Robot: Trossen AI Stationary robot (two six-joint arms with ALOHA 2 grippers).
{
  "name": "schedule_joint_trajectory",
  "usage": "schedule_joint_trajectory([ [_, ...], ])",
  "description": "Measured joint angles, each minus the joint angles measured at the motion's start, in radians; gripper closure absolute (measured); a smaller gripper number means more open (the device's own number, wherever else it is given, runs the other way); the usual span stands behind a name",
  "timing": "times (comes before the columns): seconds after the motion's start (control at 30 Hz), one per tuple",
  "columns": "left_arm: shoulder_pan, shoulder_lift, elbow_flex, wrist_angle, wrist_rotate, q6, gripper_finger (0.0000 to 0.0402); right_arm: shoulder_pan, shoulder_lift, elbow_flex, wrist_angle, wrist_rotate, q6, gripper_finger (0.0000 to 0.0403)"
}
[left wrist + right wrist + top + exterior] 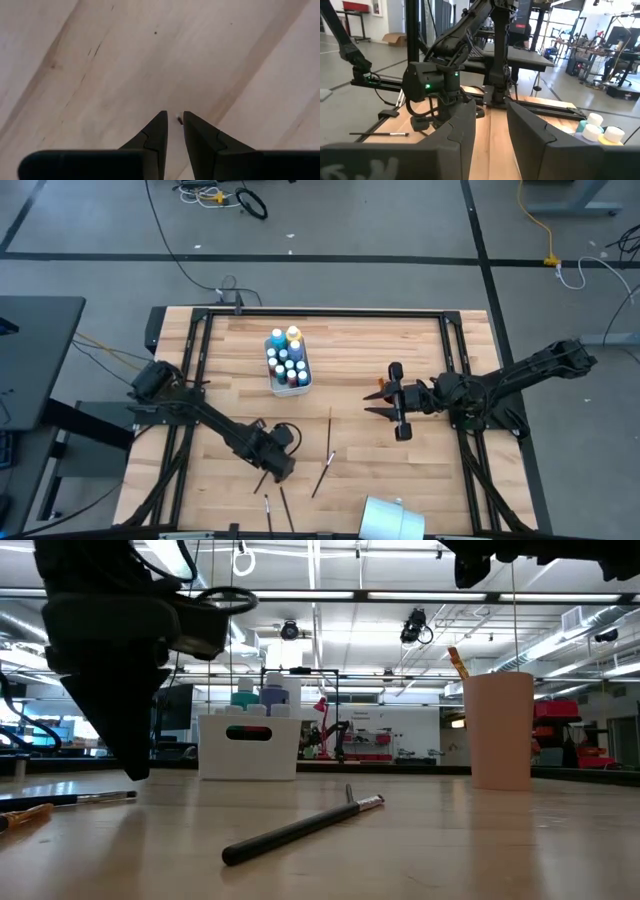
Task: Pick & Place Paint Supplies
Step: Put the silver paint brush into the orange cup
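near the front edge, w/ a white cup point(392, 518) tipped over and approx four brushes point(322, 467) loose, the left gripper point(280, 470), fingers slightly spread, hangs empty over a brush; farther back bottles point(288, 363) already fill the white caddy point(291, 389); right gripper point(385, 397), spread, waits mid-table.

Setting: robotics lab or workshop hall.
Floor: grey concrete point(380, 220) marked with dark tape lines, loose cables point(215, 195) lying across it.
Ceiling: long strip lights point(400, 595) and exposed rails overhead.
Furnishing: wooden bench point(350, 350) in a black metal frame; desks point(520, 50) and office chairs point(620, 70) beyond.
Occupancy: a person point(612, 55) seated at a far workstation.
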Motion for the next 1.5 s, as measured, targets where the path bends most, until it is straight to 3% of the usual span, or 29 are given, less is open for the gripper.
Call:
schedule_joint_trajectory([
  [0.53, 0.003, 0.0, -0.004, 0.005, 0.028, -0.055, 0.0333, 0.0, 0.0, 0.0, 0.0, 0.001, -0.001, 0.0286],
  [1.0, 0.003, 0.059, 0.001, 0.017, 0.057, -0.006, 0.0335, 0.0, 0.0, 0.0, -0.002, 0.002, -0.001, 0.0286],
  [1.23, 0.003, 0.062, 0.0, 0.01, 0.062, 0.006, 0.0392, 0.0, 0.0, 0.0, -0.005, 0.002, -0.001, 0.0286],
  [1.4, 0.002, 0.053, 0.007, 0.011, 0.031, 0.002, 0.0393, 0.0, 0.0, 0.0, -0.005, 0.002, -0.001, 0.0286],
  [1.5, 0.002, 0.028, 0.013, -0.001, -0.041, 0.017, 0.0396, 0.0, 0.0, 0.0, -0.005, 0.002, -0.001, 0.0286],
])
